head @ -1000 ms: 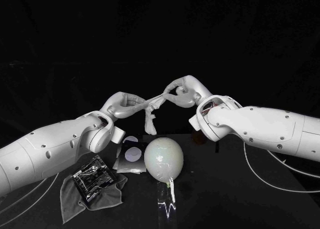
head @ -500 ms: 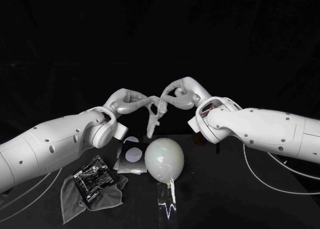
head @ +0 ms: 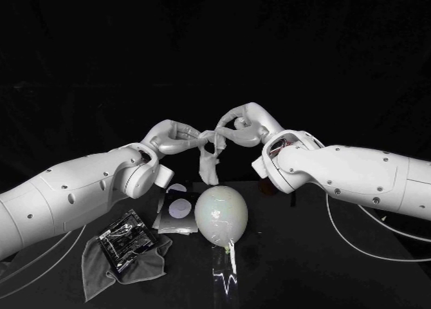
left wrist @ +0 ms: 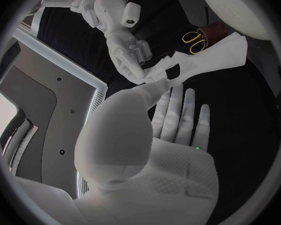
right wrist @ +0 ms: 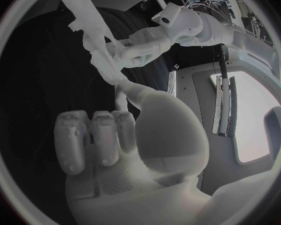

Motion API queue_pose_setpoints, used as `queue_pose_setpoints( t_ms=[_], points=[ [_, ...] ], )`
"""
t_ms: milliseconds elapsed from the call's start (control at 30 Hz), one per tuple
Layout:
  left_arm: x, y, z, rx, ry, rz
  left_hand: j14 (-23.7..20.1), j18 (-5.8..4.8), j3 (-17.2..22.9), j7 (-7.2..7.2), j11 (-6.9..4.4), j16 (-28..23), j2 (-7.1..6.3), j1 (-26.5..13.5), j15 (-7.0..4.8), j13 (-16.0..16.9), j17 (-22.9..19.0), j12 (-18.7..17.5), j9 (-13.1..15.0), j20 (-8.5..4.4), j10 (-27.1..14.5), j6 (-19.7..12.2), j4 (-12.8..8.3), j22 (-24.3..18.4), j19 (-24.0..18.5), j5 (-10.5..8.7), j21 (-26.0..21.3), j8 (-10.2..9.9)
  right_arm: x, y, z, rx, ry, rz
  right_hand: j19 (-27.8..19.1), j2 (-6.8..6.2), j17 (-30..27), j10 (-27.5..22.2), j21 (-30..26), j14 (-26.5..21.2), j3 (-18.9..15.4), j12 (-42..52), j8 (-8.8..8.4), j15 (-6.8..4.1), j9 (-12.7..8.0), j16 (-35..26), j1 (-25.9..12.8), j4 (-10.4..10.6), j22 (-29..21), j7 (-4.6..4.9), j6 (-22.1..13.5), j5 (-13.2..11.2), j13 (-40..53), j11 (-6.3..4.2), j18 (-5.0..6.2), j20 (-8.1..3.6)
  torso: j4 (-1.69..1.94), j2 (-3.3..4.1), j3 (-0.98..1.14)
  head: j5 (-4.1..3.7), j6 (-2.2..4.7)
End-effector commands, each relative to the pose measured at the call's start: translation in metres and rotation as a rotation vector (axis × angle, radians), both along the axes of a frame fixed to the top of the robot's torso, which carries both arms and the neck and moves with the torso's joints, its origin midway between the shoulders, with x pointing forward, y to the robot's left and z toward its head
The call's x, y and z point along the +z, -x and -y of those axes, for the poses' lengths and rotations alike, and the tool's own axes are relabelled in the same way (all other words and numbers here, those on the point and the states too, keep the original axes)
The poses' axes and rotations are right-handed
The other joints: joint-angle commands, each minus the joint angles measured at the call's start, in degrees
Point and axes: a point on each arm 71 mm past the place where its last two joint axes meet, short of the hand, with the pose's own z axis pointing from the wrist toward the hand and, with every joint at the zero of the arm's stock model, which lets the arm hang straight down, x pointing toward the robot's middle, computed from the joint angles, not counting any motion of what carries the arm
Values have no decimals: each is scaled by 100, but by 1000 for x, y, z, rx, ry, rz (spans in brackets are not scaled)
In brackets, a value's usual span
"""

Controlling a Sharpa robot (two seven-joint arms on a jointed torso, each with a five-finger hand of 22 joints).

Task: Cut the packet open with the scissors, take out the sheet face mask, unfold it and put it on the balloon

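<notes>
ROBOT UNFOLDS FACE MASK: Both white arms are raised over the black surface (head: 308, 264). In the upper centre of the head view, the left hand (head: 179, 136) and right hand (head: 242, 123) meet almost fingertip to fingertip. Each pinches the top edge of the white sheet mask (head: 207, 164), which hangs btwn them as a narrow, mostly folded strip, clear of the surface.

The strip's lower end dangles just above the balloon (head: 221, 214). The balloon is pale and egg-shaped and lies at centre frame, knot end toward the bottom edge, w/ a strip of clear film (head: 222, 273) below it. The packet (head: 177, 209), marked w/ pale ovals, lies flat just left of the balloon. At lower left, a shiny black pouch (head: 123, 237) rests on a grey cloth (head: 104, 270).

In the left wrist view, the left hand's thumb is on the mask while its other fingers are straight and slightly apart. Yellow-handled scissors (left wrist: 192, 37) sit just beside a dark red holder (left wrist: 213, 33), near the balloon; can't tell if they stand inside it. In the right wrist view, several of the right hand's fingers are curled in, w/ thumb and one finger reaching to the mask.
</notes>
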Motion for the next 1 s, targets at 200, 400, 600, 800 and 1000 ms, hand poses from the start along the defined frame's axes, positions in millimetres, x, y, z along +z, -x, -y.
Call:
queue_pose_setpoints(
  t_ms=[200,400,600,800,1000],
  points=[
    [5,0,-1,39,78,5,46,-18,26,-26,-8,-70,104,-68,-17,0,16,-73,181,8,57,-90,22,60,476,1,53,89,-2,-3,2,7,27,-17,635,-17,1510,629,26,606,30,21,23,-23,34,25,56,7,1506,0,42,28,1505,-19,-36,-5,2,-1,-3,-12,-3],
    [13,1,-5,32,142,-4,68,299,9,25,18,-152,197,-74,-6,4,30,-153,360,-53,77,-271,-10,243,1547,1,465,215,-2,-7,5,-3,41,-15,635,-17,1510,629,26,606,30,21,23,-23,34,25,56,7,1506,0,42,28,1505,-19,-36,-5,2,2,4,-6,-7],
    [26,4,-4,-28,184,-20,490,367,28,88,85,-71,397,-145,-42,-7,91,-274,615,-4,-170,-625,106,163,1471,5,364,412,-1,-12,4,-11,68,13,635,-18,1510,629,26,606,32,21,24,-22,35,25,55,9,1506,1,41,28,1505,-19,-36,-5,3,-6,2,-10,-9],
    [35,5,-3,-67,178,-26,1030,500,16,127,97,-111,618,-156,-139,0,138,-262,1279,-313,-243,-1357,225,241,2544,-2,783,1125,-1,-17,6,-28,76,39,635,-18,1510,629,26,606,32,21,24,-22,35,25,55,9,1506,1,41,28,1505,-19,-36,-5,9,-5,3,-8,-3],
    [38,4,-4,-56,147,-9,1653,503,-33,109,32,126,616,-119,-317,15,287,-223,1458,-597,-142,-1526,195,312,3180,7,1047,1346,0,-17,6,-31,70,46,635,-20,1510,629,26,606,34,21,25,-22,36,25,54,10,1506,1,40,28,1505,-19,-36,-5,3,3,2,-4,2]
  ],
)
